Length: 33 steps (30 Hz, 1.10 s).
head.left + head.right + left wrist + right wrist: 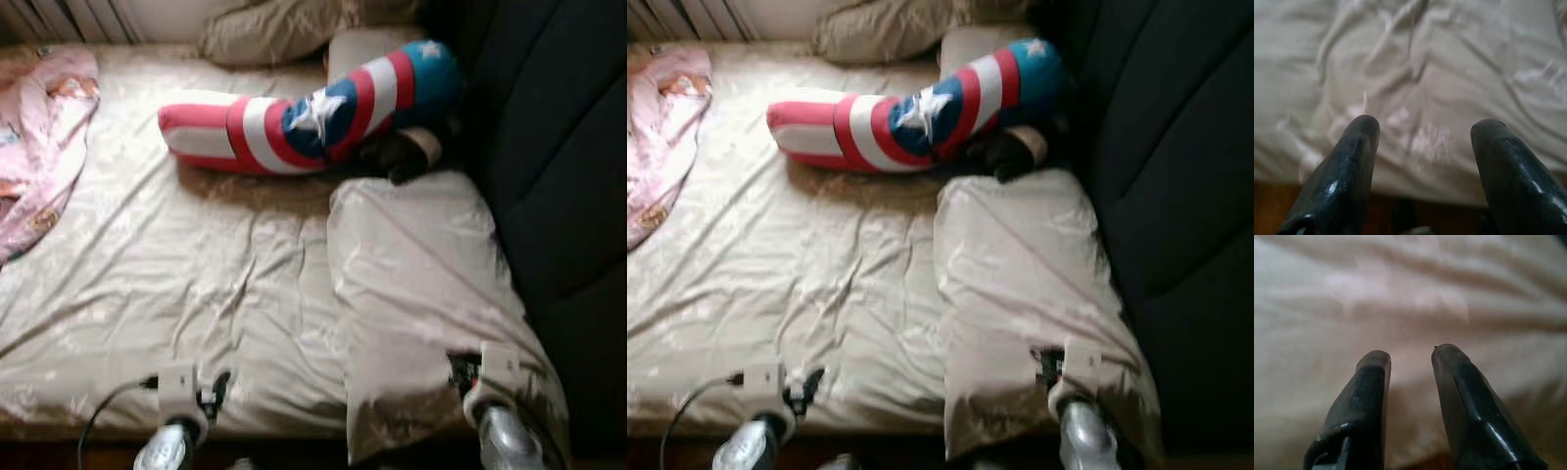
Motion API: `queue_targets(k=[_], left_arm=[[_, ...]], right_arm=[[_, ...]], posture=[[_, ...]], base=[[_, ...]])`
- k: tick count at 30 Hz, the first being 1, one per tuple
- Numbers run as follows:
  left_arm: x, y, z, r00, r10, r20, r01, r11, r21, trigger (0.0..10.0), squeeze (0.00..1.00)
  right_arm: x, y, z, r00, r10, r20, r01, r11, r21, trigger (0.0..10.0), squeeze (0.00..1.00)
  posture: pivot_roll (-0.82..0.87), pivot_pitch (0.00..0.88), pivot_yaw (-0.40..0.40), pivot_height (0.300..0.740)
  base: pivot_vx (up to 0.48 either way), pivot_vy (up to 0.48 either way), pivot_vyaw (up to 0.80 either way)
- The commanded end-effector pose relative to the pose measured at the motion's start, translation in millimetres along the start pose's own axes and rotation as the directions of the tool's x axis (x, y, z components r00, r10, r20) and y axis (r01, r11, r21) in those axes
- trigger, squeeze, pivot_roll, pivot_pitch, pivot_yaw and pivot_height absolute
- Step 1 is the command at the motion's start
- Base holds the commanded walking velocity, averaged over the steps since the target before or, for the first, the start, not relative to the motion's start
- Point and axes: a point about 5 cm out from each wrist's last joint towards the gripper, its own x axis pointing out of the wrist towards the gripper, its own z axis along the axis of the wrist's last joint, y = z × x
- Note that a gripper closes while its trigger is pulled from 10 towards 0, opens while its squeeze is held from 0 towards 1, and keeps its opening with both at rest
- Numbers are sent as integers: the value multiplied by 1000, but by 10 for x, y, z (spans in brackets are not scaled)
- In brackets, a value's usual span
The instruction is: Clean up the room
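A rumpled beige sheet (196, 284) covers the bed. A beige pillow (421, 284) lies at the front right of it. Across the back lies a long red, white and blue bolster with stars (313, 117), with a small dark thing (402, 159) tucked under its right end. A pink printed cloth (44, 147) is bunched at the back left. My left gripper (1425, 128) hangs open over the sheet near the bed's front edge, holding nothing. My right gripper (1410, 352) hovers over the near end of the beige pillow, its fingers a little apart and empty.
Another beige pillow (284, 29) rests against the back wall. A large black upholstered surface (558, 176) runs along the bed's right side. Dark wooden floor (1283, 205) shows below the bed's front edge. A black cable (103, 406) trails from my left wrist.
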Motion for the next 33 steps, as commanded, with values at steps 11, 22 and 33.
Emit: queue_targets(k=[11, 22, 33], left_arm=[[-64, 111, -378, 966, 53, -255, -39, 997, 60, 10000, 0], [23, 75, -303, 958, 53, -280, -39, 998, 57, 10000, 0], [116, 5, -207, 954, 67, -292, -54, 997, 52, 10000, 0]], right_arm=[[-211, -59, -608, 952, -35, -304, 53, 997, 51, 10000, 0], [-161, -123, -531, 946, -57, -320, 79, 995, 54, 10000, 0], [-80, -139, -385, 951, -18, -310, 12, 1000, -21, 10000, 0]], posture=[[33, 102, -27, 740], [7, 66, 2, 740], [24, 35, -4, 740]], base=[[0, 0, 0], [0, 0, 0], [0, 0, 0]])
